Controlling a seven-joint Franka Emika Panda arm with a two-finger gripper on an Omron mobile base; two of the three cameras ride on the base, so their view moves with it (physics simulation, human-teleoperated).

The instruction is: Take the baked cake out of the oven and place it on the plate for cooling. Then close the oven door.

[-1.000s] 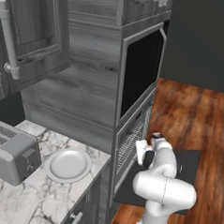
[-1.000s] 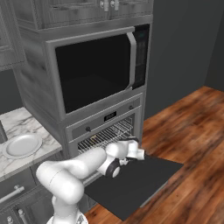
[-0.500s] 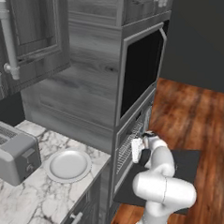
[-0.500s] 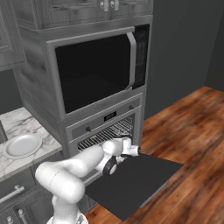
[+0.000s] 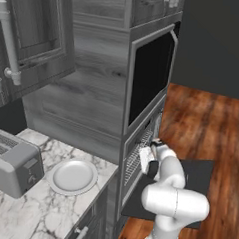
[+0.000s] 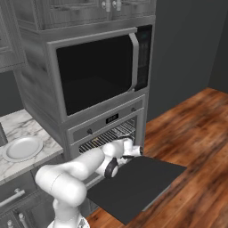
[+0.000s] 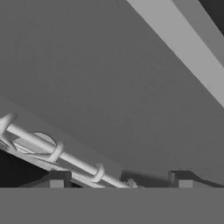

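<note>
"Inside the oven [image 6: 111, 133], item one: the baked cake. Can you place it?"

"Not exactly. I judge it sits on a wire rack [image 7: 65, 157] in the cavity, but it is too small or too hidden for me to pick out. Item two: the gripper [image 7: 120, 183], at the oven mouth just above the rack, fingers wide apart, nothing between them that I can see."

"Handling notes for the cake?"

"Judgement only: light, soft, crumbly. I would take it low on two opposite flat sides and close gently. Hard pressure could dent or break it, and a grip near the top could let it tip."

"Surroundings?"

"Item three: the oven door [image 6: 138, 182], lying flat and open under my arm, to be shut last. Item four: the plate [image 5: 73, 176], bare, on the marble counter [image 5: 46, 207] well to the left of the oven. Item five: a toaster [image 5: 11, 162] just beside the plate. I need to lift clear of the rack wires before swinging across."
</note>
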